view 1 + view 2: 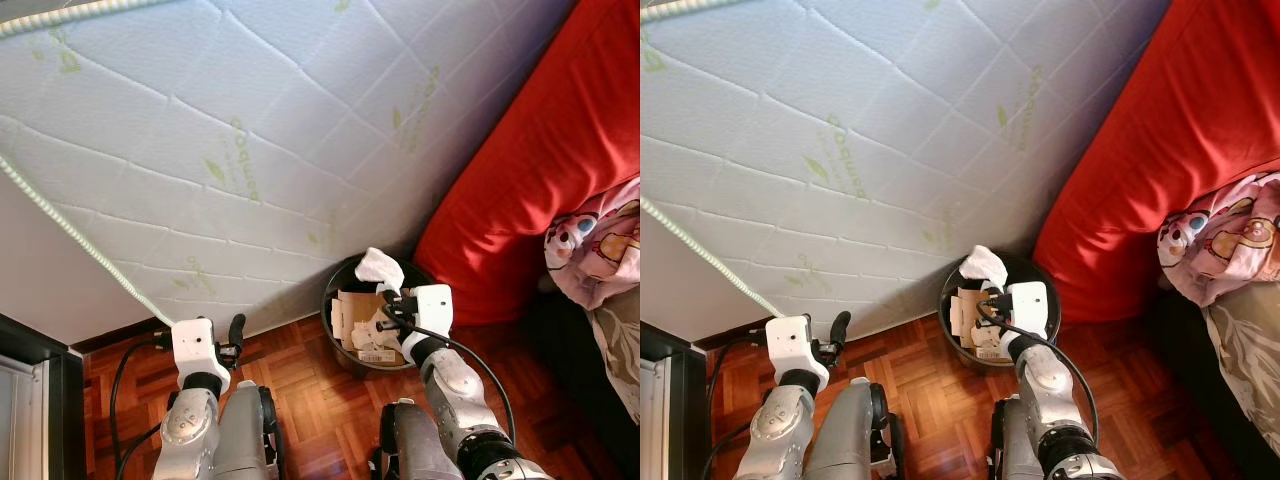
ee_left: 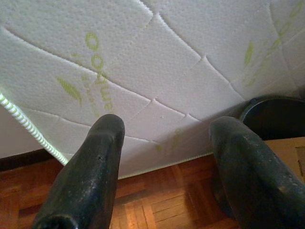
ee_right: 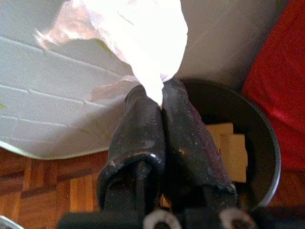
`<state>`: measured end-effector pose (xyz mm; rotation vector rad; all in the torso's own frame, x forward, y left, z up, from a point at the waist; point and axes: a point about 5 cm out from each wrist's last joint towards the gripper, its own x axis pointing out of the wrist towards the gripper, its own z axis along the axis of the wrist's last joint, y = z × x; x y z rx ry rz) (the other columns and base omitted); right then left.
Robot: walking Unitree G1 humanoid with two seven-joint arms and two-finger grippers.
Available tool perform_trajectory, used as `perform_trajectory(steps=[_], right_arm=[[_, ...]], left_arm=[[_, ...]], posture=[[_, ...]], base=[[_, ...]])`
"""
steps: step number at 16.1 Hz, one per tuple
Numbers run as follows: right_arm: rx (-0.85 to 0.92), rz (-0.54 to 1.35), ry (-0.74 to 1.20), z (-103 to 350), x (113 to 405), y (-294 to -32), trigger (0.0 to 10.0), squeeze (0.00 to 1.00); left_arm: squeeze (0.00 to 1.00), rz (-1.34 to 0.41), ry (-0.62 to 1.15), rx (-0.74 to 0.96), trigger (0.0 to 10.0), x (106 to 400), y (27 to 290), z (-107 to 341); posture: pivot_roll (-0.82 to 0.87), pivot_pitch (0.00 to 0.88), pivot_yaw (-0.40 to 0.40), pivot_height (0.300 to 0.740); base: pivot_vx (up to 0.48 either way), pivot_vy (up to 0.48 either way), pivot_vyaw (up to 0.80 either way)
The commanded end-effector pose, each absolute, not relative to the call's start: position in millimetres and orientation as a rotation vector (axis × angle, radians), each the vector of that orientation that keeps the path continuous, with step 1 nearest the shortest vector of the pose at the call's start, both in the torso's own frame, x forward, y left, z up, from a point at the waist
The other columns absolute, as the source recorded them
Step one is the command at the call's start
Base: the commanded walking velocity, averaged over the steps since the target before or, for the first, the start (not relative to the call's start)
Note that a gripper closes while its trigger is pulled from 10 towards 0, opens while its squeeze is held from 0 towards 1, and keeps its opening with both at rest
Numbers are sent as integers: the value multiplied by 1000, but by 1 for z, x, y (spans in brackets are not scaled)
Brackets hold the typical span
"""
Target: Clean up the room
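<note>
You are carrying a crumpled white tissue wad (image 3: 143, 38) in your right gripper (image 3: 159, 102), the two black fingers pressed together on its lower tail while the bulk puffs out beyond the tips. It looks nearly weightless and very soft, so it should give under any squeeze and offers nothing stiff to bear on; the pinched tail is the sensible hold, since the loose folds above would probably tear or slip if caught alone. Expect it to drift rather than drop straight when freed, and possibly to cling to a finger.

It is bright white, thin and wrinkled, with ragged translucent edges. From the head camera it hangs just over the rim of the round black waste bin (image 1: 340, 275), which stands on the reddish parquet floor (image 1: 310, 400) between the white quilted mattress with green lettering (image 1: 250, 140) leaning behind it and the red cushioned sofa (image 1: 520, 170). The bin already holds torn brown cardboard pieces (image 1: 362, 318) and paper scraps.

Your left gripper (image 2: 167, 176) hangs low beside the mattress edge, fingers spread wide and holding nothing.
</note>
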<state>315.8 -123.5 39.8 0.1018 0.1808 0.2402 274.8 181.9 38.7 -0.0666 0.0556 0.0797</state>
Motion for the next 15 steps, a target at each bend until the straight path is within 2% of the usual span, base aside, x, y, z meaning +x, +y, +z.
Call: perform_trajectory(steps=[1, 9, 15], right_arm=[[92, 230, 235, 30, 311, -123, 10000, 0], [124, 46, 348, 18, 311, -141, 10000, 0], [109, 26, 359, 17, 310, -143, 10000, 0]], left_arm=[[0, 75, 78, -63, 10000, 270, 182, 35], [0, 65, 90, -65, 10000, 266, 183, 31], [0, 61, 95, -68, 10000, 266, 184, 30]], posture=[[-58, 266, 20, 627], [-47, 281, 27, 627], [-45, 283, 28, 627]], base=[[0, 0, 0], [0, 0, 0], [259, 0, 0]])
